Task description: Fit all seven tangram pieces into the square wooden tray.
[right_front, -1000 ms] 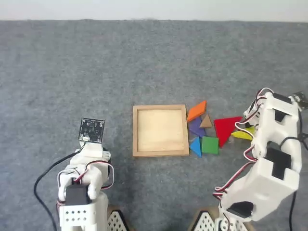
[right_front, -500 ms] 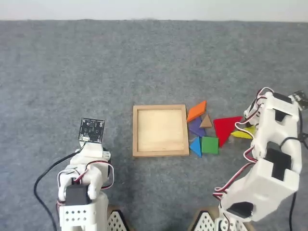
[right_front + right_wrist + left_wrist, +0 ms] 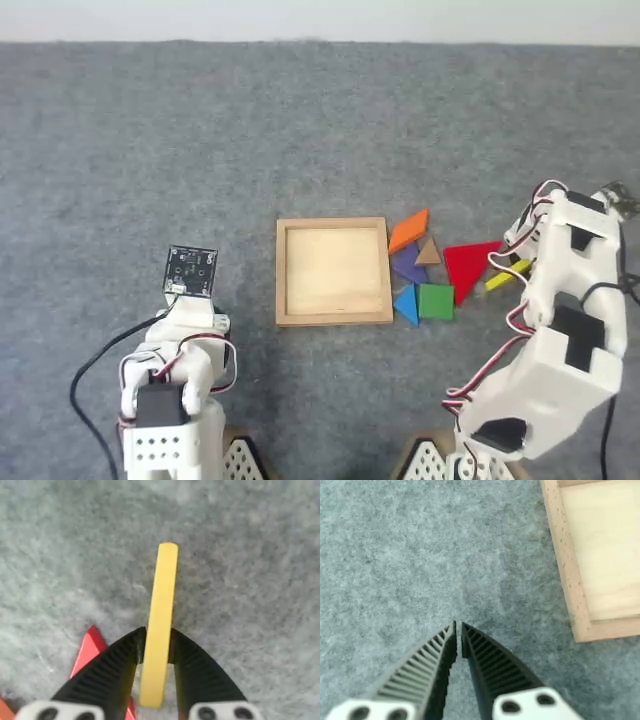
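**R grip has yellow piece, tray empty**

Tray [image 3: 282,272] sits mid-mat, flat, nothing in it. Six pieces lie in a cluster just off its right side:
- orange [image 3: 408,231] at the far end, touching the tray's corner
- brown [image 3: 428,252] beside orange
- purple [image 3: 408,266] against the tray rim
- blue [image 3: 406,303] and green [image 3: 436,301] touching each other at the near end
- red [image 3: 467,267] on the outer side

Yellow [image 3: 505,276] is just right of red, seen as a thin tilted strip.

R wrist cam: R gripper [image 3: 156,632] is clamped on yellow [image 3: 164,590]. The piece is held edge-on between the jaws, w/ its far end sticking out past the tips. Can't tell if it's clear of the mat. Red [image 3: 87,652] is near, off to one side.

R arm [image 3: 560,330] is over the right side of the mat by the cluster.

L gripper [image 3: 458,626] has jaws together w/ nothing in them, over bare mat, tray rim [image 3: 567,575] near but apart. L arm [image 3: 175,390] is at the near-left, well apart from the pieces.
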Robot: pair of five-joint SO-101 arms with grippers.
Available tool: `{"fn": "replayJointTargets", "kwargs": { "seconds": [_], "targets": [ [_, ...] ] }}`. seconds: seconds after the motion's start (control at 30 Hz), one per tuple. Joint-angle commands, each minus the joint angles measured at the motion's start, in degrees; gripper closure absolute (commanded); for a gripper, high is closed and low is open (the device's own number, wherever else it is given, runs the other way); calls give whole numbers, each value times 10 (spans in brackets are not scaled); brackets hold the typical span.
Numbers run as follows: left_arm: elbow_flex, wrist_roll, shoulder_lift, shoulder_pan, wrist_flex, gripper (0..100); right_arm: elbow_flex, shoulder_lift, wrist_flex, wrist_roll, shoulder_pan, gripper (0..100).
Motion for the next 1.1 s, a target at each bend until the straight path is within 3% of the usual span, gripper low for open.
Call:
{"fn": "replayJointTargets", "kwargs": {
  "seconds": [0.0,0.37,0.7,0.83,1.07],
  "targets": [
    [-6,-1,-9,3,2,979,-32,-14,0,64,5,976],
    [-6,-1,-9,3,2,979,-29,-87,56,283,-14,993],
    [-6,-1,-9,3,2,979,-28,-188,112,323,-66,993],
    [-6,-1,-9,3,2,979,-29,-230,124,339,-145,993],
    [-6,-1,-9,3,2,979,-33,-250,93,355,-353,993]
  ]
}}
